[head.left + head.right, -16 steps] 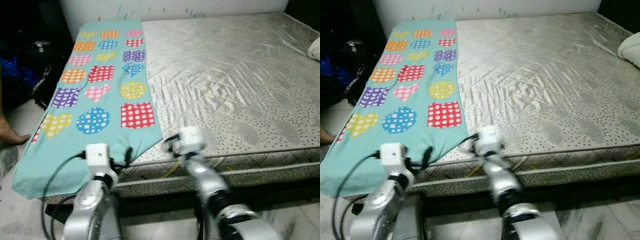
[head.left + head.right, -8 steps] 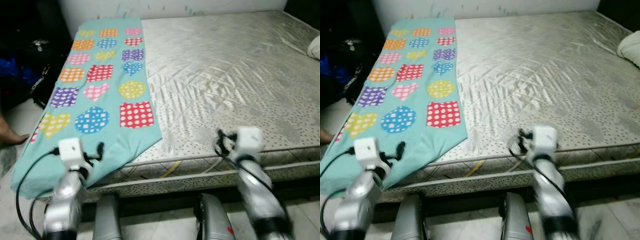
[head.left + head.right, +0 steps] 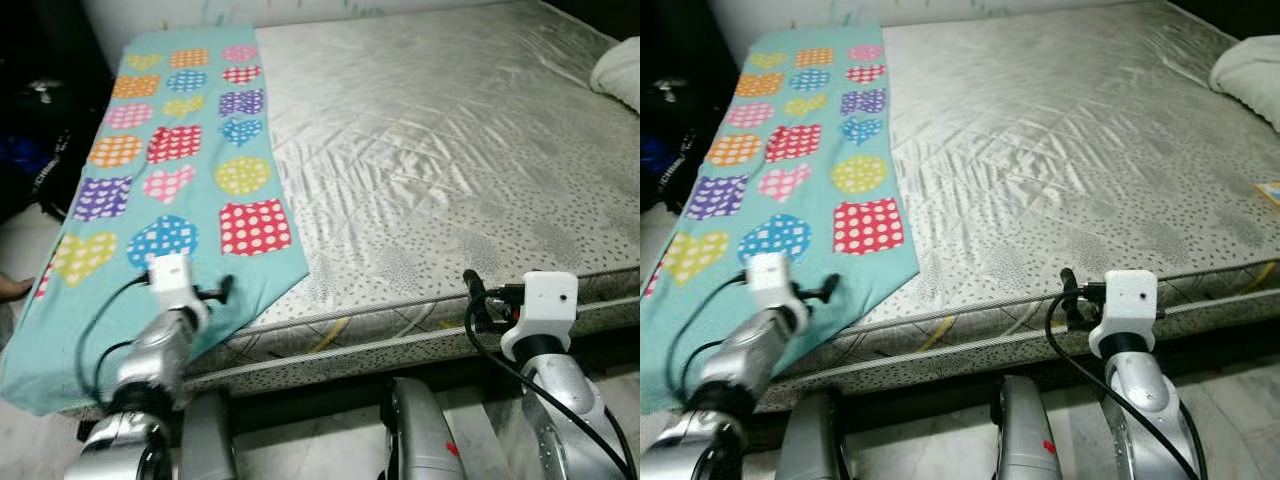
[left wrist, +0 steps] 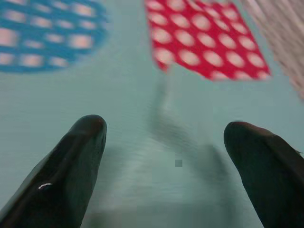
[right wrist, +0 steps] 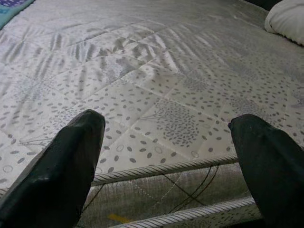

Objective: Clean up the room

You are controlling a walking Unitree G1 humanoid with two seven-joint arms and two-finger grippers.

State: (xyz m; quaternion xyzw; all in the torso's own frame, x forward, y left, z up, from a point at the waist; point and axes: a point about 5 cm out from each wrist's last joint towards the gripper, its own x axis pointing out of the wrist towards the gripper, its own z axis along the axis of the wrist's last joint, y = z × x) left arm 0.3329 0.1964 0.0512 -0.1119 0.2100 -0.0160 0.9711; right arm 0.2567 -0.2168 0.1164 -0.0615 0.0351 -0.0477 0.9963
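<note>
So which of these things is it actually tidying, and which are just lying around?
Part of the job:
- patterned teal sheet, laid along the mattress's left side
- left end effector, open, over the sheet's near end
- right end effector, open, at the mattress's front edge

Just lying about:
- bare mattress
- white pillow, far right corner
- dark bags on the floor, left

A white pillow [image 3: 618,72] lies at the bare mattress's [image 3: 450,150] far right edge.

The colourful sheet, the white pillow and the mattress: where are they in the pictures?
colourful sheet [image 3: 180,150], left eye view, its patterned middle.
white pillow [image 3: 1250,68], right eye view, its visible end.
mattress [image 3: 430,150], left eye view, bare quilted top.
</note>
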